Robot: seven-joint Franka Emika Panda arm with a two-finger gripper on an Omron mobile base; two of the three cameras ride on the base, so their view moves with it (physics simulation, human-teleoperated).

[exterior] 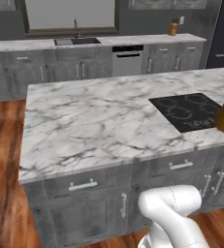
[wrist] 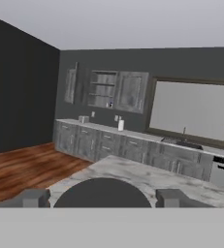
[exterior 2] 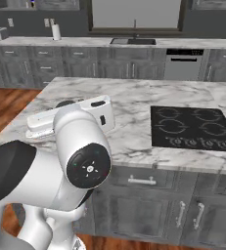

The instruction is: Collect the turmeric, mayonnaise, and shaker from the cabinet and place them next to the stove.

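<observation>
marble island holds the stove; far cabinet stands open

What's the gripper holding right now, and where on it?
The turmeric, at its dark top end. The gripper is closed on it, its finger tips apart with the round top between them, pointing across the kitchen toward the open cabinet.

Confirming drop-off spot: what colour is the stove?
Flat black stove with thin pale burner rings; clearest in the right base view.
</observation>
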